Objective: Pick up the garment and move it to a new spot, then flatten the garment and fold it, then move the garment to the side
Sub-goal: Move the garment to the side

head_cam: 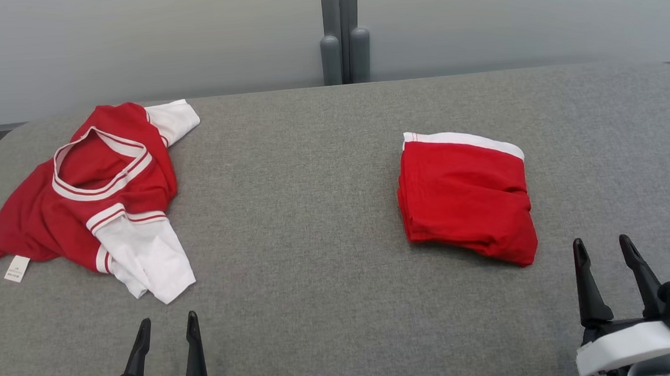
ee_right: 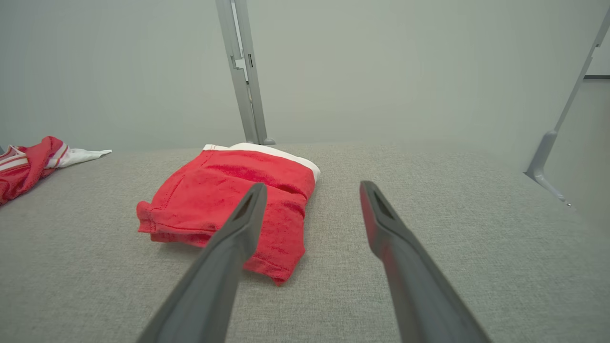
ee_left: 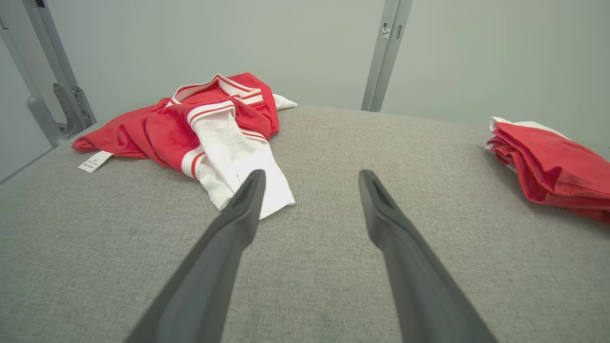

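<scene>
A crumpled red garment with white sleeves and a white tag lies at the far left of the grey padded table; the left wrist view has this garment ahead and to the left. My left gripper stands open just below its white sleeve, apart from it, nothing between the fingers; its fingertips hover over bare fabric. My right gripper is open at the lower right, empty, a little right of and below a folded red garment; in its wrist view the gripper points at the right edge of that pile.
A folded red garment with a white band rests right of centre, shown as a folded pile in the right wrist view and at the right edge as a red stack. A grey post rises behind the table's far edge.
</scene>
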### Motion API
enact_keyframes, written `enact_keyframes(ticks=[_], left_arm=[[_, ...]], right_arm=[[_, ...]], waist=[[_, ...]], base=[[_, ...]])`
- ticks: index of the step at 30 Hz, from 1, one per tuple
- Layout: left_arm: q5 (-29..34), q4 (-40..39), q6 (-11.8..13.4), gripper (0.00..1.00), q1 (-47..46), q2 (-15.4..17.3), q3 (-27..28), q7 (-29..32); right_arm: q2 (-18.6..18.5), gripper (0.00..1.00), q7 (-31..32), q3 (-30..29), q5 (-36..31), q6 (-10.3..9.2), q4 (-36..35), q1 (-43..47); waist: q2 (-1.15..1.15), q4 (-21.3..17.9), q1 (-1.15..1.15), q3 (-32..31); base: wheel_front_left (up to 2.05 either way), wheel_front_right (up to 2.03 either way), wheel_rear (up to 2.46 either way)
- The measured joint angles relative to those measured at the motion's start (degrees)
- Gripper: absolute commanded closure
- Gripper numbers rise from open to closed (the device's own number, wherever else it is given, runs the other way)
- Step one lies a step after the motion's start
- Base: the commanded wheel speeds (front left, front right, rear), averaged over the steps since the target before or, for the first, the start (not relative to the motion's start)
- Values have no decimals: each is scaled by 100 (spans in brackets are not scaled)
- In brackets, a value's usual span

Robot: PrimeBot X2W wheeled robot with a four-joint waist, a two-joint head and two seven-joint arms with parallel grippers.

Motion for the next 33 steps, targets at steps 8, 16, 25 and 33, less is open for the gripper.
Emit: enact_keyframes(ticks=[8,16,25,33], left_arm=[[16,30,-79,0,-121,-16,-26,0],[131,45,-152,0,-420,-24,-91,0],[188,158,-236,0,-623,-27,-198,-1],[201,203,-252,0,-639,-27,-214,-1]], right_arm=[[-632,0,892,472,1194,0,502,-1151],[-971,0,3512,302,1904,-3,1073,-2493],[-557,0,4383,52,1944,-3,2202,-3195],[-466,0,4547,86,2028,-3,2848,-3395]], waist=[[0,-86,0,247],[0,-116,0,625],[0,72,0,807],[0,232,0,794]], base=[[0,0,0],[0,0,0],[0,0,0],[0,0,0]])
